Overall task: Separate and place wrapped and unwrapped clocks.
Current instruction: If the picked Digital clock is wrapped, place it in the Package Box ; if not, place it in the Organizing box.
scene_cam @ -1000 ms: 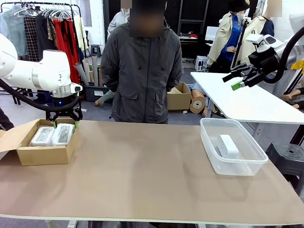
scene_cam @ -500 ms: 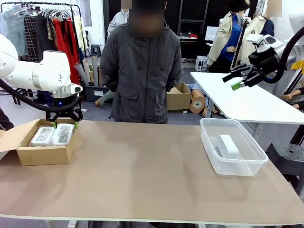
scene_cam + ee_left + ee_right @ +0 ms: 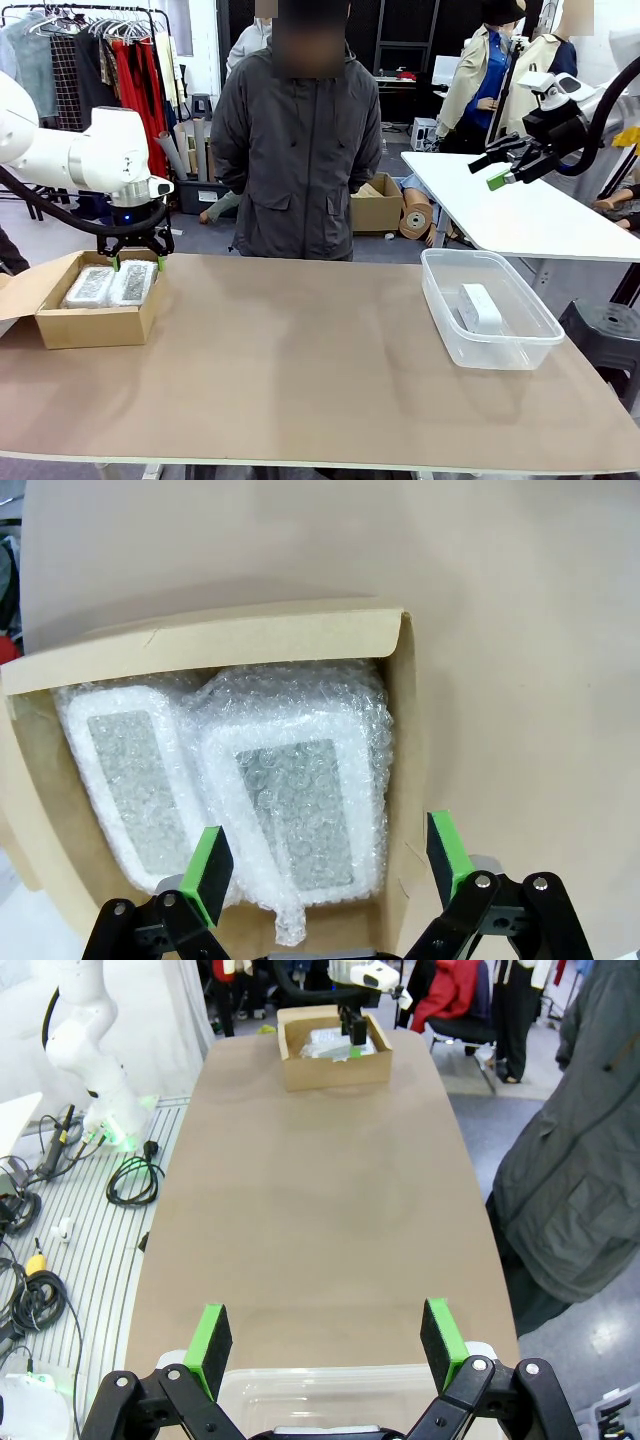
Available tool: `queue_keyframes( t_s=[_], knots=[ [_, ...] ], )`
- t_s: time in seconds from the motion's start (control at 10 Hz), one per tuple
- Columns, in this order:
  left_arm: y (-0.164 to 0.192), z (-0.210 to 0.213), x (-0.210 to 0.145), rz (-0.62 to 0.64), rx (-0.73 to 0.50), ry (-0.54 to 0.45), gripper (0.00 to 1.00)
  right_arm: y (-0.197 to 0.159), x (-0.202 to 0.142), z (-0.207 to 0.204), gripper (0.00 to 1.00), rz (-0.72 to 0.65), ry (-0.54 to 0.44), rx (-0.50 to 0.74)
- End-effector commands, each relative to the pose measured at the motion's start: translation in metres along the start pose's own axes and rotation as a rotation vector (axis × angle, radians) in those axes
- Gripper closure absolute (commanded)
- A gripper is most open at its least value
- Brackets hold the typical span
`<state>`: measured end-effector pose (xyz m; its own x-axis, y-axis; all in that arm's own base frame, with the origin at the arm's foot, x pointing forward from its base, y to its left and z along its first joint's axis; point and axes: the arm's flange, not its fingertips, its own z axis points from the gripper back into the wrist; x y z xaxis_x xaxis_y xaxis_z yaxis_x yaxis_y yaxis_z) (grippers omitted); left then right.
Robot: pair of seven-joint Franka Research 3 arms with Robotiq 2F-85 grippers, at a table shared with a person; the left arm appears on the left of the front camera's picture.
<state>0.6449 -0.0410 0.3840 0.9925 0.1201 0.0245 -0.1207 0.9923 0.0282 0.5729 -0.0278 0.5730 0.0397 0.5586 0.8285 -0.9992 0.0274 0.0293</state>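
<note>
No brand, label or readable writing shows on any of the things. The left gripper (image 3: 139, 262) hangs over the far end of the cardboard box (image 3: 85, 322) at the left end of the table (image 3: 300, 370), its jaws spread wide and holding nothing; in the left wrist view the left gripper (image 3: 329, 852) has its green pads (image 3: 210, 865) astride the nearer of the two wrapped clocks (image 3: 295, 810), above it and not touching as far as can be told. Both wrapped clocks (image 3: 110, 283) lie side by side in the box, touching, grey speckled faces up under bubble wrap. The right gripper (image 3: 497, 168) is raised high above the table's right end, jaws wide apart and empty. The unwrapped clock (image 3: 479, 307), a smooth white block, lies in the clear plastic tub (image 3: 488, 345) at the right. The right wrist view looks along the table from above the tub's rim (image 3: 330, 1380), with the right gripper (image 3: 327, 1336) in front, the box (image 3: 332, 1060) far off, a person's grey jacket (image 3: 580, 1160) at the side, and cables on the ribbed metal platform beside the table. The front view shows the person (image 3: 297, 150) standing at the far edge, arms behind the back.
</note>
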Motion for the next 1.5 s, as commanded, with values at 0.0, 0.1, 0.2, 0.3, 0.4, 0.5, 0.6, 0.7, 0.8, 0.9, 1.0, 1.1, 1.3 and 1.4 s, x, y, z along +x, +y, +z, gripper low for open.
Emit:
queue_keyframes(
  t_s=[0.0, 0.1, 0.2, 0.3, 0.4, 0.5, 0.6, 0.7, 0.8, 0.9, 1.0, 1.1, 1.3, 1.4],
  knots=[
    [0.007, 0.013, -0.005, -0.068, 0.006, 0.015, 0.00, 0.000, 0.002, 0.001, 0.00, 0.005, -0.002, 0.004],
    [0.001, 0.019, -0.016, -0.132, -0.005, 0.043, 0.00, 0.000, 0.002, 0.001, 0.00, 0.005, -0.002, 0.004],
    [0.001, 0.028, -0.026, -0.243, -0.008, 0.056, 0.00, 0.000, 0.002, 0.001, 0.00, 0.005, -0.002, 0.004],
    [0.004, 0.041, -0.037, -0.395, -0.021, 0.094, 0.00, 0.000, 0.002, 0.001, 0.00, 0.005, -0.002, 0.004],
    [-0.002, 0.044, -0.046, -0.526, -0.048, 0.101, 0.00, 0.000, 0.002, 0.001, 0.00, 0.005, -0.002, 0.004],
    [0.005, 0.060, -0.055, -0.719, -0.046, 0.166, 0.00, 0.000, 0.002, 0.001, 0.00, 0.005, -0.002, 0.004],
    [0.002, 0.067, -0.063, -0.850, -0.096, 0.184, 0.00, 0.000, 0.002, 0.001, 0.00, 0.005, -0.002, 0.004],
    [0.003, 0.078, -0.071, -0.954, -0.140, 0.152, 0.00, 0.000, 0.002, 0.001, 0.00, 0.005, -0.002, 0.004],
    [0.004, 0.087, -0.078, -1.072, -0.174, 0.103, 0.00, 0.000, 0.002, 0.001, 0.00, 0.005, -0.002, 0.004],
    [0.003, 0.092, -0.087, -1.241, -0.192, 0.048, 0.00, 0.000, 0.002, 0.001, 0.00, 0.005, -0.002, 0.004],
    [0.004, 0.098, -0.092, -1.359, -0.161, -0.059, 0.00, 0.000, 0.002, 0.001, 0.00, 0.005, -0.002, 0.004],
    [0.007, 0.105, -0.095, -1.468, -0.187, -0.137, 0.00, 0.000, 0.002, 0.001, 0.00, 0.005, -0.002, 0.004],
    [0.012, 0.117, -0.099, -1.613, -0.248, -0.283, 0.00, 0.000, 0.002, 0.001, 0.00, 0.005, -0.002, 0.004],
    [0.021, 0.126, -0.100, -1.641, -0.251, -0.372, 0.00, 0.000, 0.002, 0.001, 0.00, 0.005, -0.002, 0.004]
  ],
)
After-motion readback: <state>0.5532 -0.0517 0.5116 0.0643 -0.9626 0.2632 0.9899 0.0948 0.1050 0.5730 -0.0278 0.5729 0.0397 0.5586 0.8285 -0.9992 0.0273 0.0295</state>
